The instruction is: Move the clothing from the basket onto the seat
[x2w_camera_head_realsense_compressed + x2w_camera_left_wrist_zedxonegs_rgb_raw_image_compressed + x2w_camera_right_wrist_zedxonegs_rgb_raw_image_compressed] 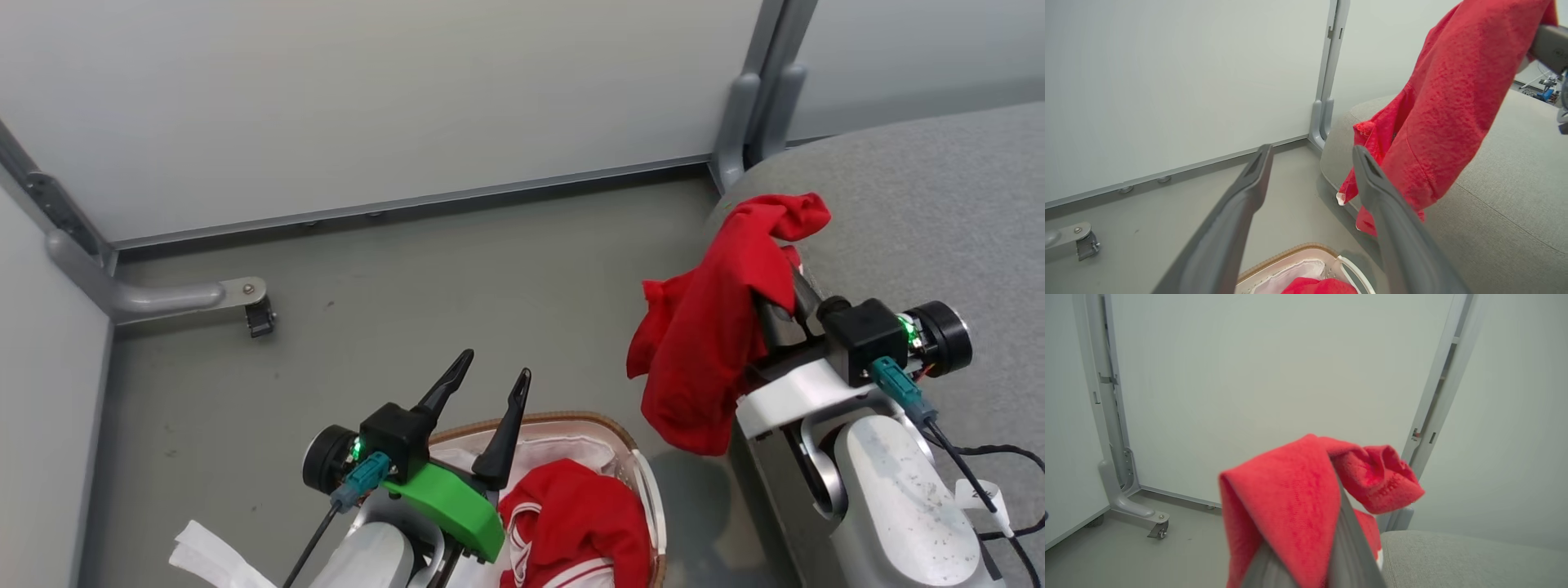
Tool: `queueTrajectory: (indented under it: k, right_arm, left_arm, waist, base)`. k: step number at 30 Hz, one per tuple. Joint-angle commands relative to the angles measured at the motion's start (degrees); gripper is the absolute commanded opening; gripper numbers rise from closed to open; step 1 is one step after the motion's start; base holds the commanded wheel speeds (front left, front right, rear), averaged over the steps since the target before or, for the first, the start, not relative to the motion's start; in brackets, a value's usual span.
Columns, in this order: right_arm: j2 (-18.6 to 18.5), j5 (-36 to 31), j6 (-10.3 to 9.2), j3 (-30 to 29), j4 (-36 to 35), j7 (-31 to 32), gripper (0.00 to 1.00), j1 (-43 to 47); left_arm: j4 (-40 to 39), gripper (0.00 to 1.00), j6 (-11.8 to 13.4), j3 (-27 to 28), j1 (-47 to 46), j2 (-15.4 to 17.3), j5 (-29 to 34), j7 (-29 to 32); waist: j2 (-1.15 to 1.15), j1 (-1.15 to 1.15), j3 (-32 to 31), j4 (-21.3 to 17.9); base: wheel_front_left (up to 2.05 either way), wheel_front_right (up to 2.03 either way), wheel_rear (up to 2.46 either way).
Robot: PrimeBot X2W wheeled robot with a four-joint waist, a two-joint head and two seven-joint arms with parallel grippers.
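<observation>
Head view: right tool [780, 273] pinches red clothing [710, 343], hanging long axis down at left edge of seat [922, 204]; seat lies to its right. Nearer, left tool [494, 380] is spread and empty over basket [649, 490], w/ more clothing [580, 523] inside.
Left wrist view: clothing [1453, 102] hangs right of spread fingers [1241, 204].
Right wrist view: fingers [1349, 547] pressed on clothing; seat [1453, 555] near right. Right arm looks nearer, so likely shift right.

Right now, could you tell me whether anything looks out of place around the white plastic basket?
A white folded sheet seems to lie on the grey floor beside the basket, outside it. The red garment hanging from the right gripper looks intended.
</observation>
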Motion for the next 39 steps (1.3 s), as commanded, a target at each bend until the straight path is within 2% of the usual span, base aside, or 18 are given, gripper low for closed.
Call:
queueTrajectory:
  k: [1, 12, 20, 25, 32, 39]
  right_arm:
    - [-0.21, -0.54, -0.06, -0.83, -0.38, -0.14, 0.00, -0.85]
    - [-0.19, -2.08, -0.07, -6.04, -1.44, -0.14, 0.00, -2.46]
    - [-0.18, -1.10, -0.07, -7.43, -1.58, -0.14, 0.00, -2.99]
    - [-0.17, -0.61, -0.07, -8.22, -1.45, -0.14, 0.00, -3.11]
    - [-0.18, -0.68, -0.07, -9.45, -0.44, -0.14, 0.00, -5.44]
    - [-0.18, -1.01, -0.07, -11.47, 1.08, -0.14, 0.00, -15.77]
  left_arm:
    - [-0.10, 1.00, -0.23, 0.08, 0.42, -0.28, 0.66, 0.05]
    - [0.40, 1.00, -0.33, -1.06, -2.76, -0.52, 2.95, 0.04]
    - [0.96, 1.00, -0.34, -3.39, -5.18, 0.17, 3.21, 0.05]
    - [1.04, 1.00, -0.34, -4.38, -6.35, 0.50, 3.34, 0.05]
    - [0.51, 1.00, -0.35, -5.69, -8.09, 0.89, 3.66, 0.05]
    - [-0.14, 1.00, -0.34, -6.57, -10.45, 1.30, 4.29, 0.04]
  waist:
    - [0.00, 0.00, 1.55, -3.39]
    - [0.00, 0.00, 5.69, -15.23]
    - [0.00, 0.00, 8.24, -20.40]
    - [0.00, 0.00, 9.40, -21.29]
    - [0.00, 0.00, 11.55, -20.19]
    - [0.00, 0.00, 15.23, -17.53]
  base:
    - [0.00, 0.00, 0.00]
    - [0.00, 0.00, 0.00]
    - [0.00, 0.00, 0.00]
    - [0.00, 0.00, 0.00]
    - [0.00, 0.00, 0.00]
    - [0.00, 0.00, 0.00]
